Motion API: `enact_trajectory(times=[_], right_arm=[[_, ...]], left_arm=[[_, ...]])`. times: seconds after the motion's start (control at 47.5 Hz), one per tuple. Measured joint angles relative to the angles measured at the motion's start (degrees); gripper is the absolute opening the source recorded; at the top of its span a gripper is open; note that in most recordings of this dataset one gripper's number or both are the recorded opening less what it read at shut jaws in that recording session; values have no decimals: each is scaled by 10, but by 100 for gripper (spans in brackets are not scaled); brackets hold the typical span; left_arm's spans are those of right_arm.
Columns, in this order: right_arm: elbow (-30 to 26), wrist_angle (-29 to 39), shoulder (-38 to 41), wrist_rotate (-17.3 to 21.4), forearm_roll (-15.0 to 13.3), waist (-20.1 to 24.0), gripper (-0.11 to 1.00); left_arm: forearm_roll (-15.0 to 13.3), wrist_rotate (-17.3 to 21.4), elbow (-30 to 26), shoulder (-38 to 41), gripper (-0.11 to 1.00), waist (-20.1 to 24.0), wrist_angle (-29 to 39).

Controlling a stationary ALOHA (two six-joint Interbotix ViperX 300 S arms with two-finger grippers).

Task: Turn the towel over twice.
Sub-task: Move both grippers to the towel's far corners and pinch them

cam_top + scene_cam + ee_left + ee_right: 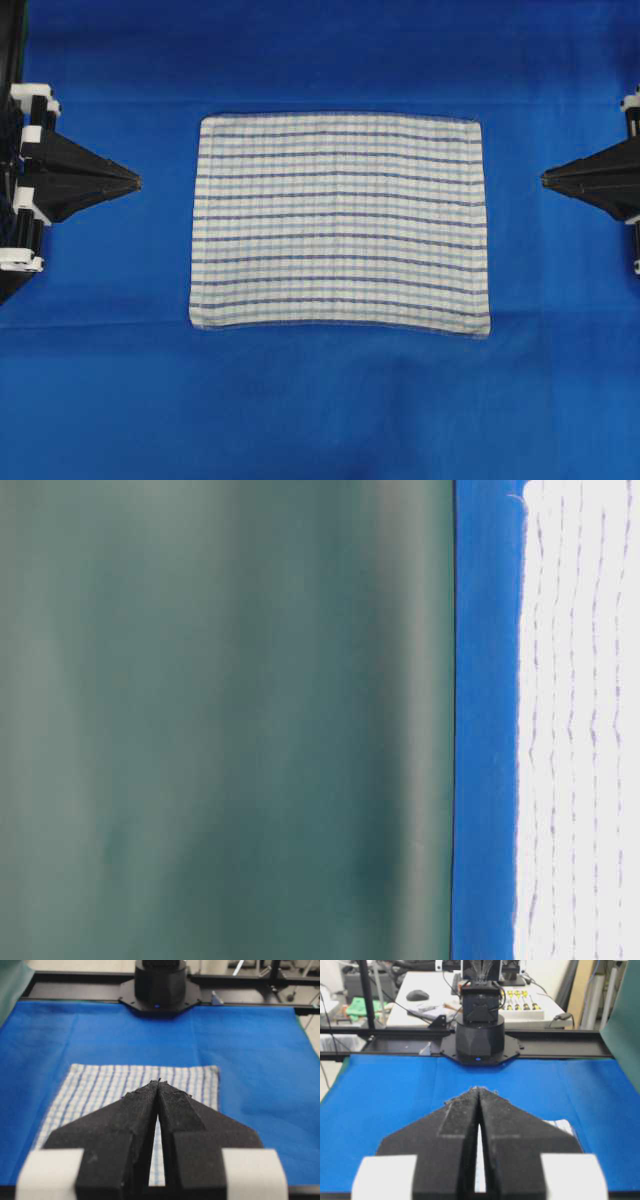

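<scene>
The towel lies flat and fully spread at the centre of the overhead frame, on the blue tablecloth that covers the worktop. Its long axis runs left to right across that frame, with the stripes running the same way.

The left claw sits at mid-left and the right claw at mid-right. Both tips point inward at the towel's short edges, level with its upper half. Each is apart from the cloth with a strip of bare tablecloth between. The two gaps look about alike, so neither arm is clearly nearer.

In the left wrist view the left claw has its jaws pressed together at the tip and holds nothing, and the towel lies straight ahead of it. In the right wrist view the right claw is likewise closed and empty, with a towel corner showing just past its right jaw.

In my judgement no flip has begun. The likely first move is a reach inward to a short edge or its corners.

No brand, label or legible writing shows on the towel or the claws.
</scene>
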Motion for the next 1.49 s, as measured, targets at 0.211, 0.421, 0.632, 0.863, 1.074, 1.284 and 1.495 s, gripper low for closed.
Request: enact_trajectory(times=[0.211, 0.421, 0.632, 0.863, 1.074, 1.284, 1.495], right_arm=[[-11, 27, 2, 3, 0, -23, 0], [-16, 65, 24, 4, 1, -85, 0], [-14, 72, 76, 5, 6, -144, 1], [-14, 78, 180, 5, 11, -200, 22], [-31, 77, 297, 5, 11, -234, 62], [-54, 54, 418, 4, 11, -267, 58], [-69, 25, 517, 5, 11, -296, 58]], left_arm=[[-6, 23, 0, 4, 0, 6, -3], [-7, 34, 0, 51, 0, 50, -9], [-7, 34, -1, 125, 1, 91, -18], [-7, 37, -3, 212, 55, 141, -46], [-7, 36, -9, 305, 91, 178, -76], [-8, 35, -18, 402, 90, 221, -111], [-8, 33, -24, 490, 90, 259, -141]])
